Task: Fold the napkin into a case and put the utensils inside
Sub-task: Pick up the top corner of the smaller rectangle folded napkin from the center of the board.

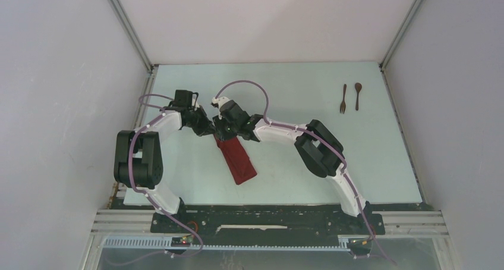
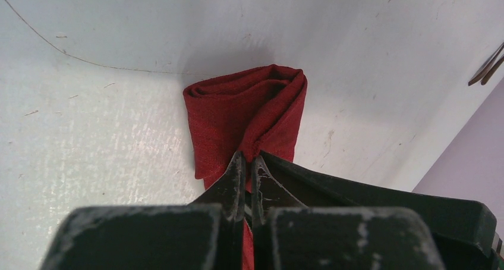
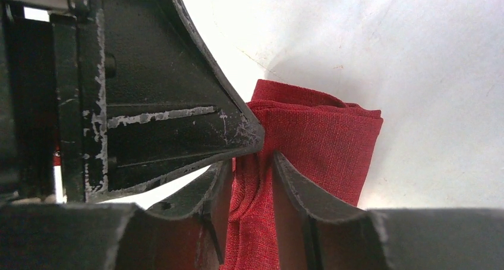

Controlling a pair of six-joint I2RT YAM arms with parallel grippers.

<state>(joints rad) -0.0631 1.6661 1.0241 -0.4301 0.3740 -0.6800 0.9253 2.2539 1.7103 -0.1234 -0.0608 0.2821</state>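
Note:
The dark red napkin (image 1: 238, 160) is folded into a narrow oblong case lying at an angle in the middle of the table. Both grippers meet at its far end. My left gripper (image 1: 209, 129) is shut on the cloth (image 2: 249, 112), pinching a fold between its fingertips. My right gripper (image 1: 229, 130) is part open at the same end of the cloth (image 3: 321, 145), with bunched fabric between its fingers. The left gripper's finger shows in the right wrist view (image 3: 178, 127). The wooden fork (image 1: 343, 99) and spoon (image 1: 358, 96) lie side by side at the far right.
The table (image 1: 297, 85) is pale with raised walls on three sides. Metal frame posts stand at the far corners. The arm bases sit on a black rail (image 1: 267, 217) at the near edge.

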